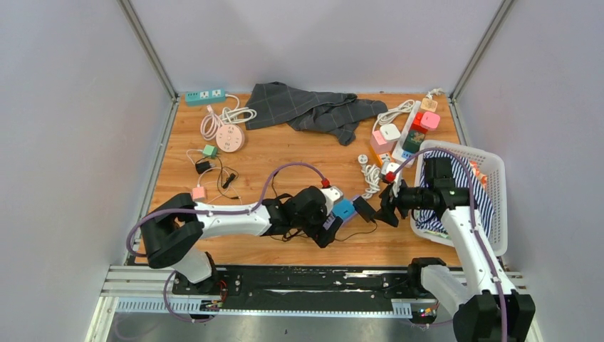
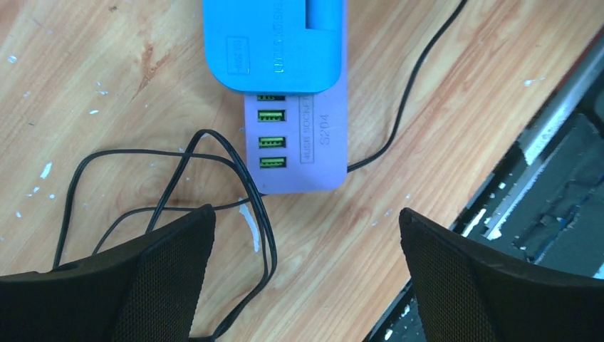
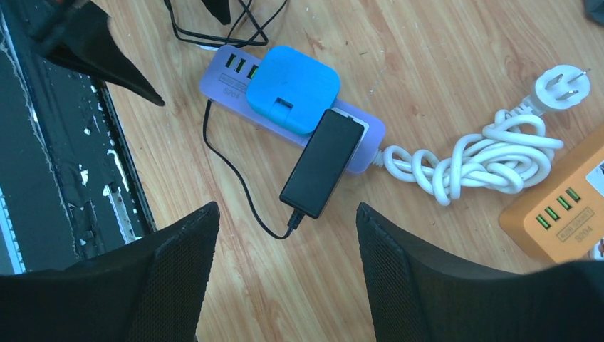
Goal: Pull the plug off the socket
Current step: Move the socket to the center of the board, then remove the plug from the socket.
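your left claw point(image 2: 306, 221) released, above usb end of lilac plastic power strip point(image 2: 324, 142) on wooden table point(image 2: 85, 85). your right claw point(image 3: 286, 210) released, over black rectangular plug point(image 3: 322, 162) seated in strip beside blue square plug point(image 3: 293, 87).

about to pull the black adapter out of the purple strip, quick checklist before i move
1. Black rectangular power adapter plugged into lilac plastic power strip: ok.
2. Right jaws open, empty, lined up on the black adapter: ok.
3. Left jaws open over the strip's USB end, not bracing it: not ok.
4. Thin black cable looped on the table near the left jaws: not ok, could snag.
5. Blue square plastic adapter sits right against the black one; room for the jaws: cannot tell.
6. How tightly the plug sits: cannot tell.
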Controlling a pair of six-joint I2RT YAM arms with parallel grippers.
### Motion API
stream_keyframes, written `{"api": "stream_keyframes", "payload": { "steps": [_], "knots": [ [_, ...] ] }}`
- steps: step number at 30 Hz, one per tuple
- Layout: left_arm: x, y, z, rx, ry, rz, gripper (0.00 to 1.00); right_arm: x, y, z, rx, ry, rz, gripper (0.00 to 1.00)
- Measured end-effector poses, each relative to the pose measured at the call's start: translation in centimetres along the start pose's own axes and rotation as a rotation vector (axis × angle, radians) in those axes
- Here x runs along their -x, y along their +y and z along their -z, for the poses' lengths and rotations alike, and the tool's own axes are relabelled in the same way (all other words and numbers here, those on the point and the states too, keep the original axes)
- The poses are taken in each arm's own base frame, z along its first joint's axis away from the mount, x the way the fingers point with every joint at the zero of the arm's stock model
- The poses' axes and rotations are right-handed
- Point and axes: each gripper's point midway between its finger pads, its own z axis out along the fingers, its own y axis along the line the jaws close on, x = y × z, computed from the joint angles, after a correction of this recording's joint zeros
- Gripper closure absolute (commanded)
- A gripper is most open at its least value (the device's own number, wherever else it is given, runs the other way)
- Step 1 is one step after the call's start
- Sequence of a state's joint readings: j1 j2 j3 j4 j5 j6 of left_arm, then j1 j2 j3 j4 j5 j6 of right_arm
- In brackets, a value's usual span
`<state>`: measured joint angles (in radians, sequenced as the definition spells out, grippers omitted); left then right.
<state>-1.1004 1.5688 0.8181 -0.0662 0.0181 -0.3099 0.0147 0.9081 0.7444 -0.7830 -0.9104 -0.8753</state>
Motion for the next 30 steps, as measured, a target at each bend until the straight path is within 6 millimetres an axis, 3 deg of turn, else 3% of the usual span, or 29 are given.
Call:
{"api": "stream_keyframes", "payload": {
  "steps": [8,12,16,21,30],
  "knots": [
    [2.6,-0.7,3.4,-0.05,-0.173,-0.036,0.0,-0.5,0.0,-1.4,0.023,0.092,0.033,0.28],
    [5.8,-1.1,6.1,-0.056,-0.304,-0.078,0.0,0.1,-1.0,-2.5,0.05,0.164,0.053,0.29],
    [8.3,0.1,7.6,-0.024,-0.4,-0.064,0.0,1.5,-2.0,-3.4,0.061,0.17,0.07,0.28],
    [9.0,1.6,5.8,-0.019,-0.42,-0.016,0.03,1.1,-2.3,-3.9,0.065,0.181,0.045,0.27],
    [6.3,2.0,0.1,-0.108,-0.295,0.093,0.11,-1.9,-1.3,-4.5,0.092,0.237,-0.001,0.32]
  ]
}}
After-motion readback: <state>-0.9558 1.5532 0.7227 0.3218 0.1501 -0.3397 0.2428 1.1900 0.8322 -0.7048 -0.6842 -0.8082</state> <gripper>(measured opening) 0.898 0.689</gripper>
